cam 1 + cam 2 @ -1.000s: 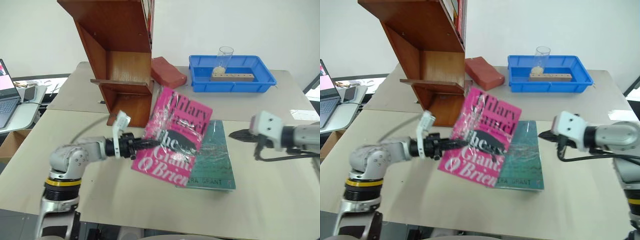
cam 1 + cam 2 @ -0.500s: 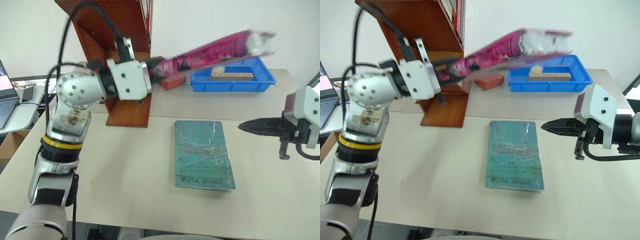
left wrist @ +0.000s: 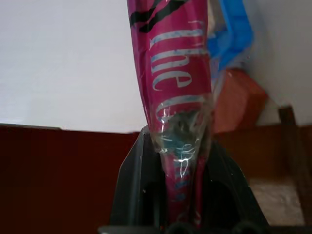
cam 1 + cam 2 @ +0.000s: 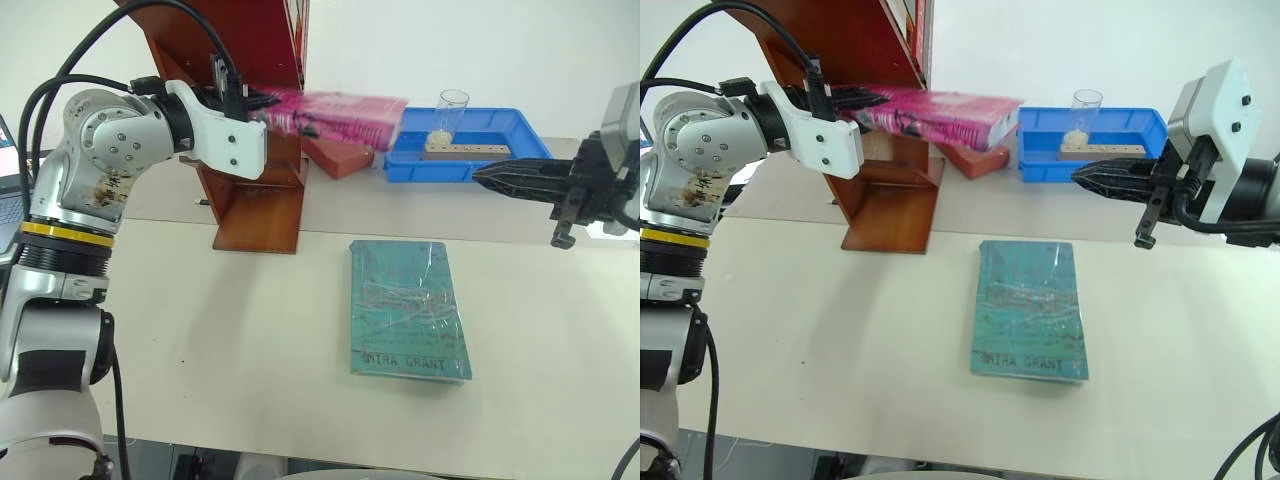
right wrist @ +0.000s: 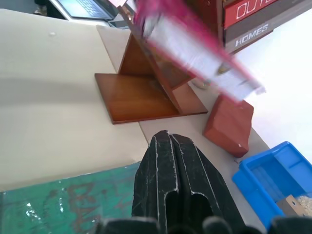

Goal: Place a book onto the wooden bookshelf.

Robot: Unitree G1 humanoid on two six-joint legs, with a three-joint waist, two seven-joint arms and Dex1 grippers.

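Wooden bookshelf (image 4: pixel 855 120) right behind left gripper (image 4: pixel 845 100). Teal book (image 4: pixel 1028 306) flat on table (image 4: pixel 840 340), below and between both grippers. Left gripper clamped on pink book (image 4: pixel 940 112), held level. Right gripper (image 4: pixel 1090 176) pinched together, holding nothing, near blue tray (image 4: pixel 1150 122).

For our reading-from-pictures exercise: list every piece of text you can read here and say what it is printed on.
"MIRA GRANT": green book lying on the table.
"The": pink book held in the left gripper.
"OUT", "HOMES": spines of books on the wooden bookshelf.
The pink book's other lettering is too blurred.
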